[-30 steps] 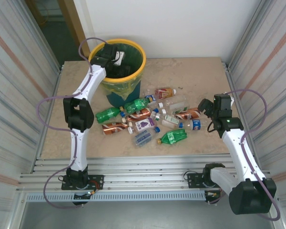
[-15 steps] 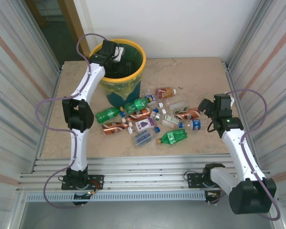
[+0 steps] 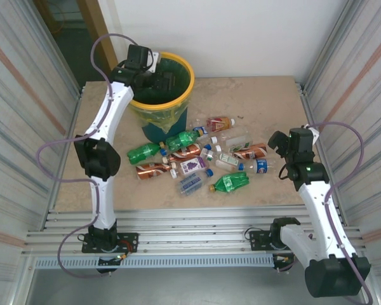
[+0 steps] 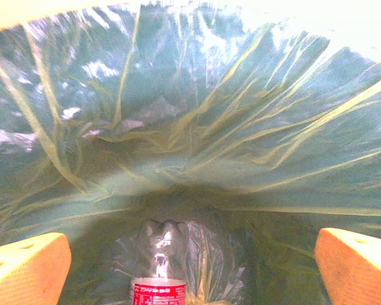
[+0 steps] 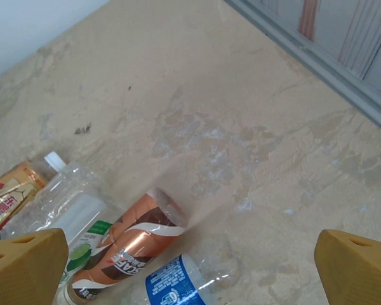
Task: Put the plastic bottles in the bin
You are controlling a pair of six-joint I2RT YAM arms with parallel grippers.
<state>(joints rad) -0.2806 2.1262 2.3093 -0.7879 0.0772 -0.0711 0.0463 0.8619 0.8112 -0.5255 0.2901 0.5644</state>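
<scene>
White arm links (image 3: 108,117), black joints (image 3: 96,159), lilac cables (image 3: 40,159) looping alongside; orange fingertips (image 4: 28,270).

Top overhead; left wrist inside bin (image 4: 190,127); right over table (image 5: 254,114).

One bin (image 3: 178,97) stands at the far left of the table (image 3: 273,95). Right of it and nearer, thirteen plastic bottles (image 3: 193,166) lie in a loose cluster on the table, as best the top view lets them be counted. Three are green bottles (image 3: 143,152), at the cluster's left, far middle and near right. Four are brown-orange bottles (image 3: 153,170). Six are clear bottles (image 3: 236,136), most of them labelled purple, blue or green. Inside the bin the left wrist view shows one more, a clear red-labelled bottle (image 4: 160,254), which makes fourteen. Two arms flank the cluster: the left arm (image 3: 100,159) and the right arm (image 3: 317,190).
</scene>
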